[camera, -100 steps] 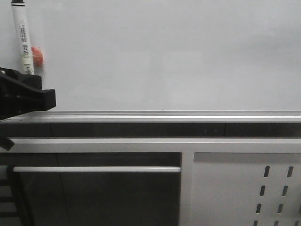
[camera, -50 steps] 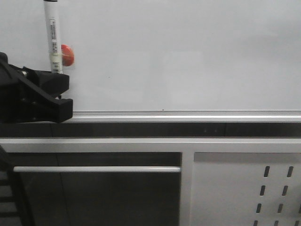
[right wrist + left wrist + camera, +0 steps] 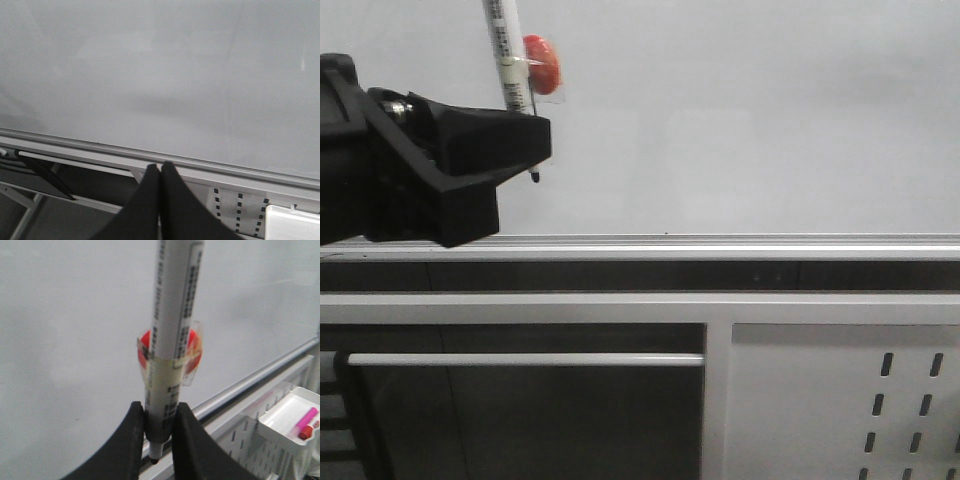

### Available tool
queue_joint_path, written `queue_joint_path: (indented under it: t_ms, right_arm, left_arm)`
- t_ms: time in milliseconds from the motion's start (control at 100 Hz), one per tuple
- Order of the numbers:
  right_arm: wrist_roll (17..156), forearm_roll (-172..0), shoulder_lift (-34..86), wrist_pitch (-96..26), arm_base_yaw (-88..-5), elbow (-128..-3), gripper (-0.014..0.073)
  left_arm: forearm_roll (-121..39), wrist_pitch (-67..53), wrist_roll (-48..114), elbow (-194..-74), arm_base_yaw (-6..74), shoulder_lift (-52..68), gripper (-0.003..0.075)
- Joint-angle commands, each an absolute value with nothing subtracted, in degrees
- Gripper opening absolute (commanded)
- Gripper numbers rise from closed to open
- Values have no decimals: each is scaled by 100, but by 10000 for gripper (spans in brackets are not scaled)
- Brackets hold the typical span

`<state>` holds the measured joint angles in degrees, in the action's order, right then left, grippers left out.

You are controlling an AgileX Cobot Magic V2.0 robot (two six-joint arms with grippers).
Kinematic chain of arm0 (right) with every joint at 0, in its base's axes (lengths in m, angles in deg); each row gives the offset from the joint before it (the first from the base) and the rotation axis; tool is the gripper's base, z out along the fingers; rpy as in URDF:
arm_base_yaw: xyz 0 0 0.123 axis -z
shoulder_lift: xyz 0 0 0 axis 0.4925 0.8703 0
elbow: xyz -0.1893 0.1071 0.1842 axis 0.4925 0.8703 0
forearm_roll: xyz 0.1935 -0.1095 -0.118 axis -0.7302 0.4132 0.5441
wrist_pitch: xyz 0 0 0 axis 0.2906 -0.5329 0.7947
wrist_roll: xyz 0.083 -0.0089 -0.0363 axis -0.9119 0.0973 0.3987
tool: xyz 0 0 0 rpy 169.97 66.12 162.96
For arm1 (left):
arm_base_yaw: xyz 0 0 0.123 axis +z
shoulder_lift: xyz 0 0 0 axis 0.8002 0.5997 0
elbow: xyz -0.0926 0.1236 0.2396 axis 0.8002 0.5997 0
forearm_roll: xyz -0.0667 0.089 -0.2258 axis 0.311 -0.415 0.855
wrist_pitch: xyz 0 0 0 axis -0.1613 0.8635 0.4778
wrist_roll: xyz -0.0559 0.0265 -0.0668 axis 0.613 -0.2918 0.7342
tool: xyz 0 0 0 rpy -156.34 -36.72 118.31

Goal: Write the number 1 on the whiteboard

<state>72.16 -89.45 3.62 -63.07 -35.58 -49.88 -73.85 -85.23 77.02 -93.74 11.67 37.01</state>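
Observation:
The whiteboard (image 3: 740,120) fills the upper part of the front view, with its silver frame rail (image 3: 720,245) along the bottom edge. No marker stroke of a number 1 shows on it. My left gripper (image 3: 520,135) is shut on a white marker (image 3: 507,50) with a red piece (image 3: 543,64) taped to it. The dark tip (image 3: 534,178) points down, just in front of the board. In the left wrist view the marker (image 3: 172,340) stands between the fingers (image 3: 132,440), with the gripper (image 3: 159,412) near the board (image 3: 60,340). My right gripper (image 3: 160,167) is shut and empty, facing the board (image 3: 160,75).
Below the rail is a grey perforated metal panel (image 3: 840,400) and a horizontal bar (image 3: 520,359) over a dark opening. A white tray (image 3: 285,417) holding a pink marker (image 3: 305,418) hangs on the panel. It also shows in the right wrist view (image 3: 295,222).
My left gripper has moved right and up along the board with the marker in it. It now looms larger in the front view. The board surface looks unchanged.

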Motion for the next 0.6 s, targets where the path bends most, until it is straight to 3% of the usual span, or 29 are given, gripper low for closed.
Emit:
queue_joint_path:
  t_ms: [0,280,430,590]
  right_arm:
    - [7271,-9326,416,-5859,-3567,-5136,-61]
    - [7271,-9448,460,-6120,-3567,-5136,-61]
    - [7318,-9607,510,-6407,-3672,-5136,-62]
    - [7762,-9607,510,-6331,-3792,-5136,-62]
  left_arm:
    - [-7786,-9734,7834,-9456,1144,3510,-18]
    - [-8543,-9427,7834,-9506,1144,3485,-18]
    - [-9223,-7976,7834,-9856,1144,3255,-18]
    - [-10451,-5485,8767,-10740,1144,2774,-18]
